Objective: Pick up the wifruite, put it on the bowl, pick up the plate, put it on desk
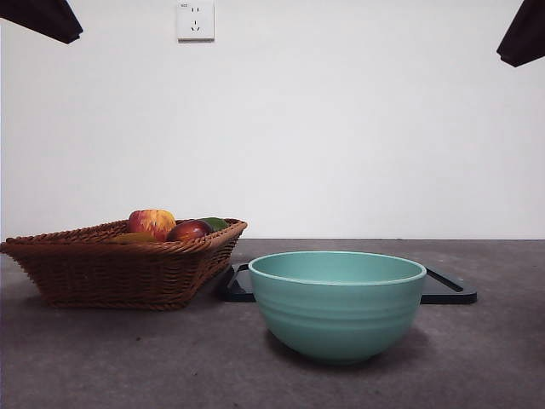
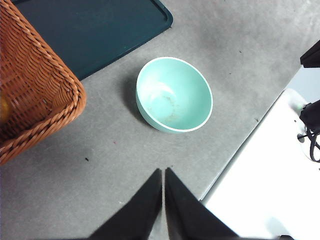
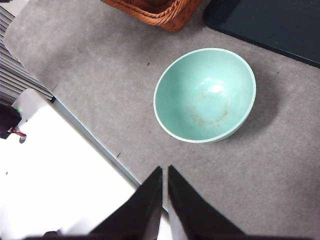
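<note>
Mint-green bowl [image 2: 174, 95] sits well apart from both closed tools.

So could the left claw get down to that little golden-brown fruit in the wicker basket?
Probably yes: the golden-brown oval fruit lies on top in the open woven wicker basket, beside a red-yellow apple, with nothing covering it. The left claw waits shut above the table.

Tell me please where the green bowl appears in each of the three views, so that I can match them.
Front view: the bowl stands low, right of centre, in front of the dark tray.
Left wrist view: the bowl is near the middle, empty.
Right wrist view: the bowl is near the middle, empty.
Shared landmark: the wicker basket, beside the bowl in all three views.
</note>
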`<state>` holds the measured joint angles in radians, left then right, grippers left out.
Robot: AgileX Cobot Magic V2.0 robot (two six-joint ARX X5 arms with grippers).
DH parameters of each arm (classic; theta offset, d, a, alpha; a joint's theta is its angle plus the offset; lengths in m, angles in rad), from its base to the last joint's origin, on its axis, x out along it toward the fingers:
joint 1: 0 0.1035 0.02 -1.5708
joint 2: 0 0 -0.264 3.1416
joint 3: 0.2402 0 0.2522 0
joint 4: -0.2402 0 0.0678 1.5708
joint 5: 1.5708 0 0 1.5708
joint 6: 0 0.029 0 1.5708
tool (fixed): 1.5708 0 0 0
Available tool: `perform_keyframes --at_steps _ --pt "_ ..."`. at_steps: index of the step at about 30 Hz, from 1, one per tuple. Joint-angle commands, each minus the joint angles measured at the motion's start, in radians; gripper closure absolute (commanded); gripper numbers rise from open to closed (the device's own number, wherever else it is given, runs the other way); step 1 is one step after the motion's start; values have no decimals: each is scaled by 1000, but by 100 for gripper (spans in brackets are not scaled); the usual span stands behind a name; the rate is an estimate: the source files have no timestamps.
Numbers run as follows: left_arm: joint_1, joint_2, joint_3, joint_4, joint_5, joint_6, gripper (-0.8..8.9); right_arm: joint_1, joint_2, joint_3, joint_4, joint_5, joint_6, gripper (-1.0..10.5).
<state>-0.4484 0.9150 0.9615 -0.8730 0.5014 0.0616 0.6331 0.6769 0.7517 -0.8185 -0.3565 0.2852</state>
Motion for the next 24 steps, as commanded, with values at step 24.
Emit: perform_keyframes --at_steps 24 --pt "413 -573 -411 813 -467 58 806 6 7 17 11 -3 -12 938"
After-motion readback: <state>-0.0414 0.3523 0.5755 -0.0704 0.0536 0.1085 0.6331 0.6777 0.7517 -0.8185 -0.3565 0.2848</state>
